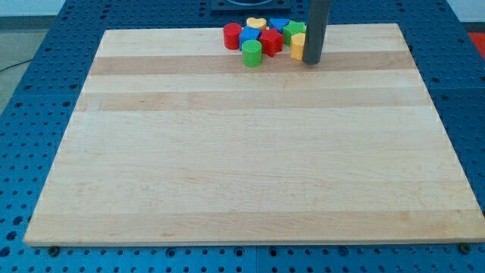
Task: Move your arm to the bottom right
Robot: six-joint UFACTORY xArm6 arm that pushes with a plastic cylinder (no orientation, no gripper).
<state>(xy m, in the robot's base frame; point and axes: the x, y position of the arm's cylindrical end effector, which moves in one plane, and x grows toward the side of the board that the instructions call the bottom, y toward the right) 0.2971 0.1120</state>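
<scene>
My tip (pixel 311 62) rests on the wooden board (pixel 250 152) near the view's top, just right of a tight cluster of blocks. The cluster holds a red cylinder (pixel 232 36), a yellow heart (pixel 256 23), a blue block (pixel 249 37), a green cylinder (pixel 251 54), a red block (pixel 271 42), a blue block (pixel 280 25), a green block (pixel 295 30) and a yellow block (pixel 298 46). The rod partly hides the yellow block, which it touches or nearly touches on its left side.
The board lies on a blue perforated table (pixel 45 91). A dark robot base (pixel 227 7) stands past the board's top edge.
</scene>
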